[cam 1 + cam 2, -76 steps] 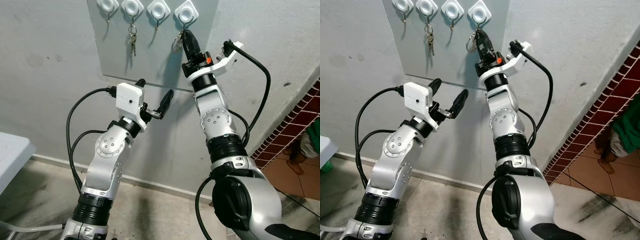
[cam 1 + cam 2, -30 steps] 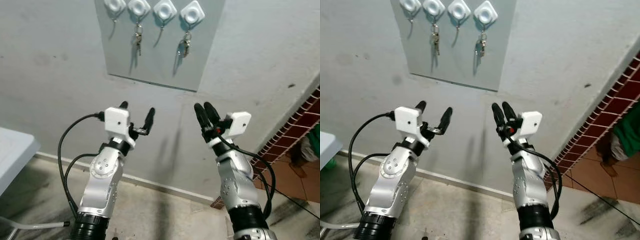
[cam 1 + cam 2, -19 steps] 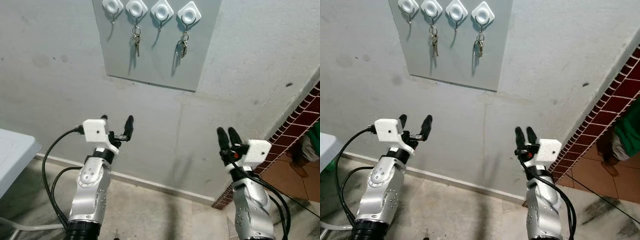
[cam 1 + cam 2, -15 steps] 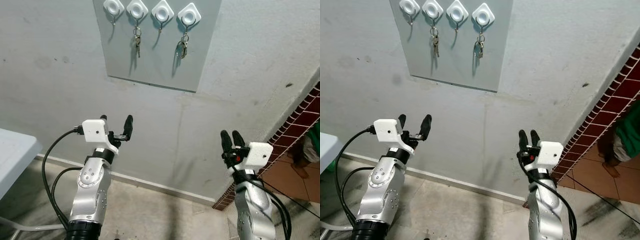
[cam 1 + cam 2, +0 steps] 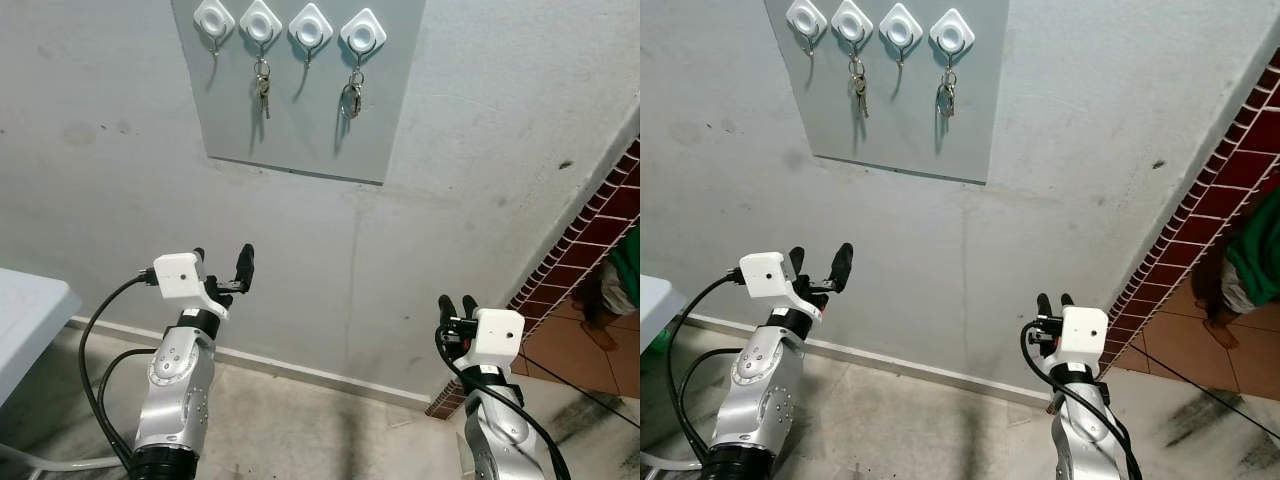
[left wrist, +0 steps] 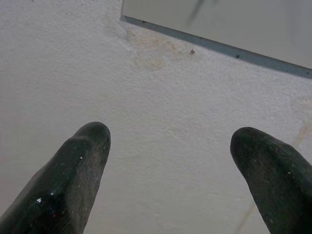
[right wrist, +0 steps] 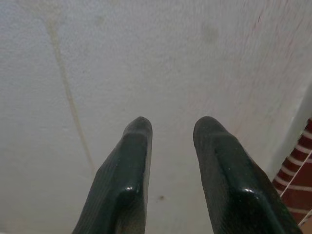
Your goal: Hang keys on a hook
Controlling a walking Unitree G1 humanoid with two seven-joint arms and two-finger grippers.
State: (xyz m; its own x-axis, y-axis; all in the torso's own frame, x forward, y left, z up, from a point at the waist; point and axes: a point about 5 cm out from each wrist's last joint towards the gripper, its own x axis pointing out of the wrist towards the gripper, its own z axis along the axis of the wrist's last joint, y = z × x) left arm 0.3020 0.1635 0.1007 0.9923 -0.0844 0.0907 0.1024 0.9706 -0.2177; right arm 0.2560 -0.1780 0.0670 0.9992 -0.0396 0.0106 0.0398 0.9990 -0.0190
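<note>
A rough grey wall [image 5: 120,150] stands in front, with a smooth grey panel [image 5: 300,120] fixed on it and a brick-red tiled edge [image 5: 590,230] at the right.

The right gripper [image 5: 457,306] is low and well below the panel, pointing up at the bare wall. Its fingers [image 7: 129,180] stand a narrow gap apart with nothing between them. The left gripper [image 5: 221,262] is raised a little higher, also empty, and its fingers [image 6: 78,170] are spread wide.

On the panel there are four white hooks [image 5: 289,25] in a row. The keys [image 5: 352,98] hang from the rightmost hook [image 5: 362,36]; a second bunch of keys [image 5: 262,88] hangs from the second hook from the left. So the task looks done.

I think the remaining risk is small: the keys may sit only on the tip of the hook and slip off. At the far right edge a person [image 5: 615,285] stands on the tiled floor; a turning arm could come close to them.
</note>
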